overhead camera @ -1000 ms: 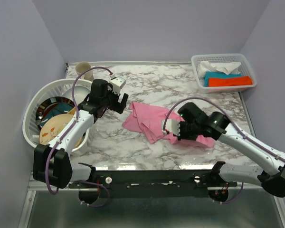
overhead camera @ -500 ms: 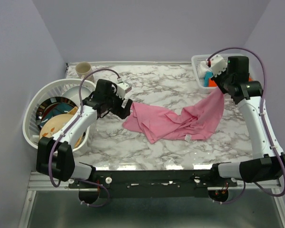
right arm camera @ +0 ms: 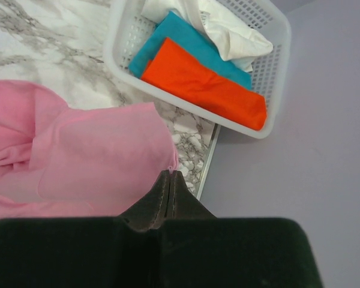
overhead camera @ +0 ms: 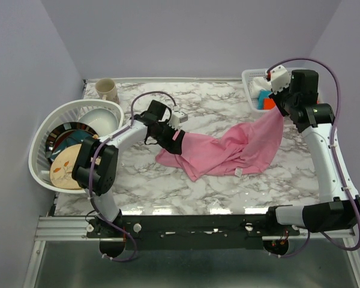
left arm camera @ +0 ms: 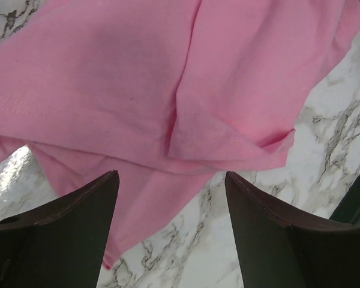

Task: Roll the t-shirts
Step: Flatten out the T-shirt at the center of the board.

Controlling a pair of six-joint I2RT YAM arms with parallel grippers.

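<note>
The step in hand looks like spreading the shirt flat before any rolling. It lies crumpled across the middle of the table, with its right end lifted toward the upper right of the top view. The right gripper holds that end near the basket, jaws pressed together on the hem. The left gripper hangs over the shirt's left edge, its fingers spread with nothing caught between them. Next, I judge, the left should lower and pinch that edge so both arms can pull the cloth taut and lay it flat. The left wrist view shows a folded, stitched hem just beyond the open jaws, too small to make out from above. The right wrist view shows the pinch itself and the white, teal and orange cloths in the basket.
</note>
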